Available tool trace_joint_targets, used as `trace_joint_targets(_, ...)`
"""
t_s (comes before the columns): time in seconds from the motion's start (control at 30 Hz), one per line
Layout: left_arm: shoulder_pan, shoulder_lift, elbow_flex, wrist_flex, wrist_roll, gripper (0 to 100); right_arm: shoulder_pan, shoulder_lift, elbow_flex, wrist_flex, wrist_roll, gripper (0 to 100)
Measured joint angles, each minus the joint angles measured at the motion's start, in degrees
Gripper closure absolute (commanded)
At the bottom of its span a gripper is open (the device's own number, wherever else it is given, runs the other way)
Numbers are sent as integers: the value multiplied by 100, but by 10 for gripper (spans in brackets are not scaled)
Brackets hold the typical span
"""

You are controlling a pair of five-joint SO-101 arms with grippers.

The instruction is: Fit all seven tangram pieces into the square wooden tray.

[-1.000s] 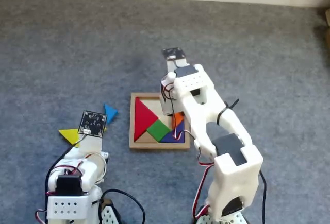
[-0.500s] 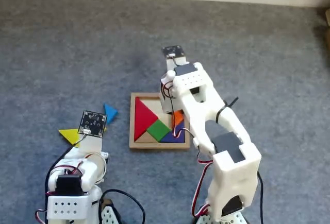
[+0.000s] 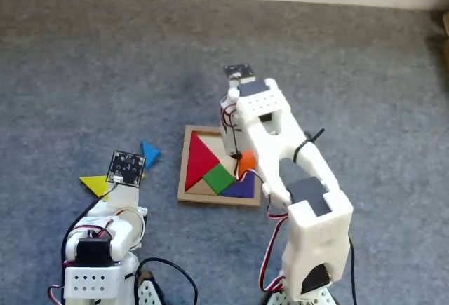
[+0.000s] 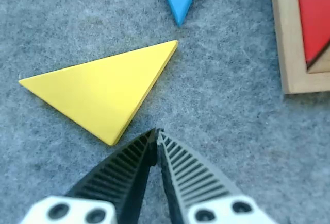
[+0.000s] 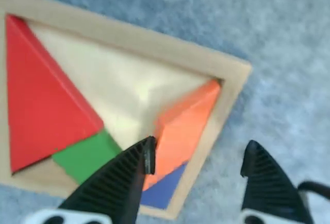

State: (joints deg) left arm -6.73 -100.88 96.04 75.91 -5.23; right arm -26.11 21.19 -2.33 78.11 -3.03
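Tray [image 3: 182, 175] on grey carpet [image 3: 351, 59], centre, between arms. Inside: red triangle [image 3: 200, 158] at left, green piece [image 3: 219, 177], dark blue piece [image 3: 242, 187] at near edge, orange piece [image 3: 245, 161] at right.

Right gripper [image 5: 201, 157] over tray's right side, jaws wide apart, gripping nothing; one finger [image 5: 121, 180] above orange piece, other outside rim.

Yellow triangle [image 3: 93, 184] and light blue triangle [image 3: 150, 153] on carpet left of tray.

Left gripper [image 4: 156, 134] closed, empty, tips just beside yellow triangle.

The left arm [image 3: 105, 229] sits folded low, jaws pressed together; the right arm [image 3: 280, 152] stretches forward, jaws parted.
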Motion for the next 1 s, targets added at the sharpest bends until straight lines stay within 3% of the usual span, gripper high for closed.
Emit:
trace_joint_targets(0.5, 0, 0, 0, 0, 0, 992, 0, 0, -404, 765, 0, 731)
trace_joint_targets(0.7, 0, 0, 0, 0, 0, 992, 26, -967, -88, 809, -167, 776)
trace_joint_targets(0.9, 0, 0, 0, 0, 0, 992, 26, -2338, 1626, -475, -352, 998)
trace_joint_targets(1.0, 0, 0, 0, 0, 0, 992, 26, -2927, 2435, -1275, -360, 993)
